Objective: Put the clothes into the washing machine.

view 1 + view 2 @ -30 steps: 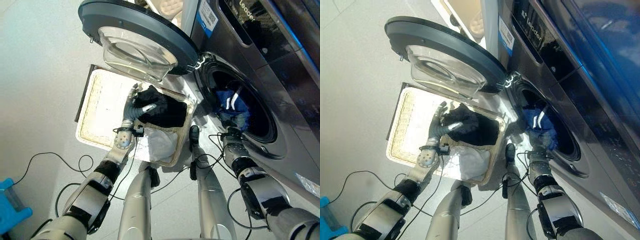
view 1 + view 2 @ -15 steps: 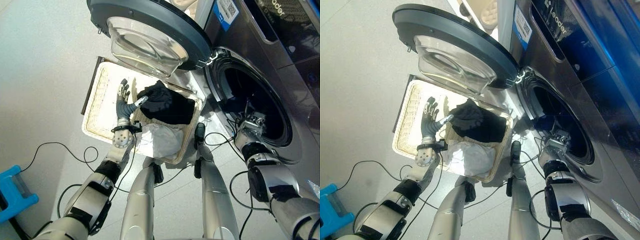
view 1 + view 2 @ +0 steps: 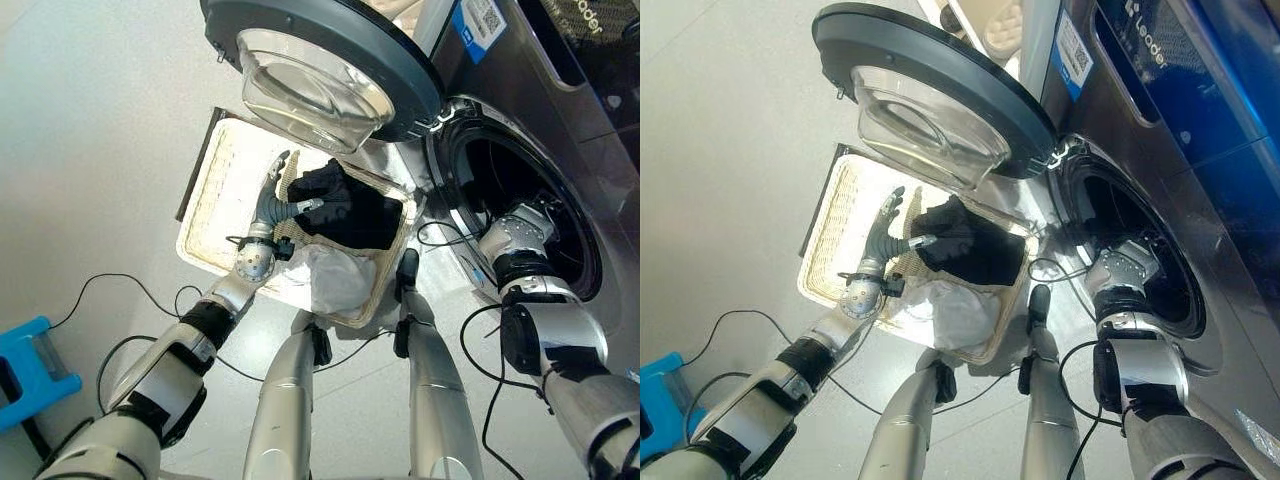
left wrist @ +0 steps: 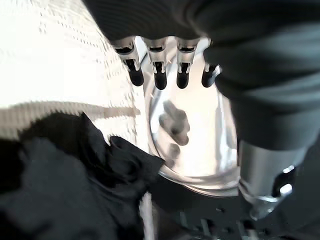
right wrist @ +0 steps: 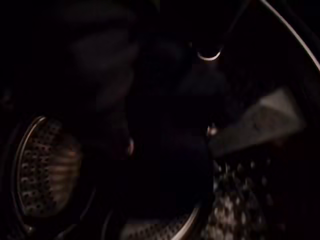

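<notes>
In the left eye view, a black garment is seen heaped at the washer-side end of the wicker basket, with a white garment lying beside it toward the robot, and the left hand is seen just beside the black heap, its thumb laid out toward the cloth while the fingers are spread upward; a grasp is not yet made, so a weak pinch could be judged likely to let the cloth slip or to snag it on the basket rim. In the right eye view, the right hand is seen at the mouth of the washing machine, below the open door; its fingers are hidden in the dark opening, so their state cannot be told, and a risk of the arm being caught on the door seal may be judged. In the left wrist view, the fingers are shown straight and apart from the black cloth, with nothing held. In the right wrist view, the perforated drum is made out with a dark shape inside, too dim to be identified.
</notes>
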You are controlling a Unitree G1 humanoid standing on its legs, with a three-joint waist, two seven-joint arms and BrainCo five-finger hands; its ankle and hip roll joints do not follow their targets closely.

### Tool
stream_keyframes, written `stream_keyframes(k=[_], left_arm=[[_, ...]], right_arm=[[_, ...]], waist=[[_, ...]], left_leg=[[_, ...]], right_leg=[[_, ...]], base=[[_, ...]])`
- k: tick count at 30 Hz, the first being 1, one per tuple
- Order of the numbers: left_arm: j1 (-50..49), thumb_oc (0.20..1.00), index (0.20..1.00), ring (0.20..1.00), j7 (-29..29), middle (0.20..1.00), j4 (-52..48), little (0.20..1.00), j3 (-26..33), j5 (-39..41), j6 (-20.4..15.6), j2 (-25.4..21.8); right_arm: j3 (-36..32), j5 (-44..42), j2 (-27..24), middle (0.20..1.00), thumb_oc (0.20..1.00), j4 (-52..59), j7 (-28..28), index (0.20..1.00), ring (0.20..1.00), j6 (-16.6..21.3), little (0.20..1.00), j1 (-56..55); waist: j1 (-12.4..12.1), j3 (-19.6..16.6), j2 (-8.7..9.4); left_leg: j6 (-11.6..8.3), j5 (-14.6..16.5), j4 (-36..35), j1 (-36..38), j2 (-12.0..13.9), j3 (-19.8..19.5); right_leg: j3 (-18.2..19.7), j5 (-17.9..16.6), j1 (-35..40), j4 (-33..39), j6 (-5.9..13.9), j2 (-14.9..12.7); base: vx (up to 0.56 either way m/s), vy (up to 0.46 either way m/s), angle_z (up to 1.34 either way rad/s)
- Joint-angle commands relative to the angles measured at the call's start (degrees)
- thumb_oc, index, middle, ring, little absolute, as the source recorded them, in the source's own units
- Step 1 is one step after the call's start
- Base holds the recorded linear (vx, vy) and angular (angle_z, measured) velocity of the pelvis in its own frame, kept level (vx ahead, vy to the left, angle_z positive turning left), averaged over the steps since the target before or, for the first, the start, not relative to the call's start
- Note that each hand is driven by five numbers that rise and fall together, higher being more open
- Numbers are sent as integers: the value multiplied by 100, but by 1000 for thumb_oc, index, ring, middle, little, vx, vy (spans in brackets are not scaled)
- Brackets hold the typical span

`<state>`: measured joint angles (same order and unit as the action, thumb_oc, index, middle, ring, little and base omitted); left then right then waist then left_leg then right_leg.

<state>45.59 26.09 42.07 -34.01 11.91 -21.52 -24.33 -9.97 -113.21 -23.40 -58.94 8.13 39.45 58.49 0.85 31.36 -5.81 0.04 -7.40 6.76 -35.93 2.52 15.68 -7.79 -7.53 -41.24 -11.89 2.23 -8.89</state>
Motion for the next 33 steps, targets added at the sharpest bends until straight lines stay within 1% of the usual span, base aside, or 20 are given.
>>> stream_keyframes(k=[1, 3, 4, 5, 6, 7, 8, 12, 15, 16, 20, 21, 23, 25, 26, 27, 29, 31, 32, 33], left_arm=[[69, 1000, 1000, 1000, 82, 1000, 82, 1000, 36, -432, -44, 40], [118, 1000, 1000, 1000, 103, 1000, 170, 1000, -41, -663, 19, 34], [153, 1000, 1000, 1000, 110, 1000, 227, 1000, -105, -865, 166, 21], [154, 1000, 1000, 1000, 118, 1000, 226, 1000, -105, -877, 180, 30], [199, 1000, 1000, 1000, 145, 1000, 292, 1000, -217, -1100, 471, -7], [199, 1000, 1000, 1000, 145, 1000, 292, 1000, -217, -1100, 471, -7], [308, 1000, 1000, 1000, 200, 1000, 437, 1000, -404, -1603, 846, -95], [545, 1000, 1000, 1000, 234, 1000, 532, 1000, -763, -2123, 1168, -284], [765, 1000, 1000, 1000, 271, 1000, 673, 1000, -1120, -2553, 1508, -377], [948, 1000, 1000, 1000, 409, 1000, 739, 1000, -1321, -2921, 1614, -410], [1191, 1000, 1000, 1000, 513, 1000, 788, 1000, -1634, -3381, 1822, -468], [1359, 1000, 1000, 1000, 512, 1000, 851, 1000, -1869, -3685, 1960, -462], [1413, 1000, 1000, 1000, 521, 1000, 875, 1000, -1939, -3743, 1964, -460], [1578, 1000, 1000, 1000, 419, 1000, 989, 1000, -2222, -4277, 2037, -375], [1690, 1000, 1000, 1000, 378, 1000, 996, 1000, -2375, -4483, 2117, -354], [1723, 1000, 1000, 1000, 369, 1000, 998, 1000, -2444, -4540, 2163, -339], [1860, 1000, 1000, 1000, 353, 1000, 1077, 1000, -2709, -4906, 2237, -261], [1977, 1000, 1000, 1000, 384, 1000, 1099, 1000, -2888, -5123, 2273, -213], [1977, 1000, 1000, 1000, 384, 1000, 1099, 1000, -2888, -5123, 2273, -213], [2056, 1000, 1000, 1000, 284, 1000, 1100, 1000, -3021, -5342, 2290, -205]], right_arm=[[249, 21, -446, 1000, 1000, 38, 125, 1000, 1000, -228, 1000, -52], [371, 21, -493, 1000, 1000, -152, 229, 1000, 1000, -462, 1000, -50], [465, 21, -524, 1000, 1000, -277, 274, 1000, 1000, -588, 1000, -72], [465, 21, -532, 1000, 1000, -294, 281, 1000, 1000, -602, 1000, -65], [545, 21, -543, 1000, 1000, -373, 291, 1000, 1000, -699, 1000, -102], [545, 21, -543, 1000, 1000, -373, 291, 1000, 1000, -699, 1000, -102], [653, 97, -547, 1000, 1000, -534, 321, 1000, 1000, -874, 1000, -136], [825, 117, -564, 1000, 1000, -664, 316, 1000, 1000, -1027, 1000, -49], [852, 21, -542, 1000, 1000, -738, 480, 1000, 1000, -1349, 1000, -40], [897, 21, -508, 1000, 1000, -737, 521, 1000, 1000, -1434, 1000, 12], [930, 21, -457, 1000, 1000, -675, 537, 1000, 1000, -1526, 1000, 32], [942, 21, -401, 1000, 1000, -614, 614, 1000, 1000, -1677, 1000, 49], [942, 21, -373, 1000, 1000, -579, 652, 1000, 1000, -1725, 1000, 59], [786, 21, -58, 1000, 1000, -199, 888, 1000, 1000, -2047, 1000, -50], [695, 21, 128, 1000, 1000, 38, 1228, 1000, 1000, -2195, 1000, -115], [694, 21, 197, 1000, 1000, 124, 1375, 1000, 1000, -2230, 1000, -157], [676, 21, 602, 1000, 1000, 542, 2147, 1000, 1000, -2721, 1000, -380], [817, 21, 845, 1000, 1000, 793, 2668, 1000, 1000, -3043, 1000, -450], [817, 21, 845, 1000, 1000, 793, 2668, 1000, 1000, -3043, 1000, -450], [888, 21, 1112, 1000, 1000, 1050, 3232, 1000, 1000, -3345, 1000, -594]], waist=[[103, -157, -185], [113, -157, -191], [123, -157, -193], [122, -157, -194], [134, -157, -202], [134, -157, -202], [145, -157, -207], [150, -157, -228], [190, -157, -259], [213, -157, -260], [237, -157, -263], [263, -157, -255], [267, -157, -249], [328, -157, -217], [357, -157, -207], [369, -157, -195], [423, -157, -146], [463, -157, -121], [463, -157, -121], [510, -157, -91]], left_leg=[[-412, 657, 674, -206, -401, -66], [-420, 651, 659, -195, -399, -58], [-426, 643, 640, -184, -398, -52], [-426, 641, 636, -181, -399, -51], [-433, 646, 627, -152, -402, -50], [-433, 646, 627, -152, -402, -50], [-441, 657, 599, -108, -393, -39], [-437, 582, 558, -166, -395, 4], [-460, 611, 530, -93, -389, 21], [-459, 549, 504, -149, -387, 50], [-465, 528, 470, -160, -377, 78], [-479, 509, 441, -180, -362, 83], [-482, 505, 436, -185, -359, 87], [-521, 538, 418, -165, -316, 97], [-520, 479, 384, -230, -294, 114], [-523, 475, 372, -235, -288, 118], [-540, 477, 337, -215, -257, 141], [-548, 450, 307, -250, -230, 166], [-548, 450, 307, -250, -230, 166], [-567, 432, 272, -271, -200, 197]], right_leg=[[-492, 295, -132, -589, 554, 35], [-479, 288, -131, -575, 558, 38], [-473, 282, -126, -557, 560, 44], [-472, 282, -123, -554, 560, 44], [-466, 297, -95, -550, 568, 50], [-466, 297, -95, -550, 568, 50], [-460, 327, -58, -543, 591, 54], [-467, 248, -102, -454, 576, 60], [-437, 299, -45, -445, 599, 80], [-429, 230, -94, -391, 592, 82], [-428, 211, -101, -349, 597, 88], [-424, 193, -124, -332, 611, 94], [-420, 186, -133, -329, 615, 96], [-400, 224, -130, -343, 652, 112], [-382, 163, -201, -320, 653, 124], [-377, 157, -210, -313, 658, 127], [-345, 162, -212, -302, 681, 147], [-316, 130, -263, -276, 694, 165], [-316, 130, -263, -276, 694, 165], [-294, 122, -293, -251, 711, 196]], base=[[0, 0, 0], [0, 0, 0], [0, 0, 0], [0, 0, 0], [0, 0, 0], [0, 0, 0], [0, 0, 0], [-2, 8, 0], [6, 38, -1], [0, 0, 0], [-8, 4, 0], [0, 0, 0], [0, 0, 0], [0, 0, 0], [0, 0, 0], [-18, -3, -5], [7, -9, -12], [-6, -6, -7], [-9, -12, -5], [-4, -10, -4]])
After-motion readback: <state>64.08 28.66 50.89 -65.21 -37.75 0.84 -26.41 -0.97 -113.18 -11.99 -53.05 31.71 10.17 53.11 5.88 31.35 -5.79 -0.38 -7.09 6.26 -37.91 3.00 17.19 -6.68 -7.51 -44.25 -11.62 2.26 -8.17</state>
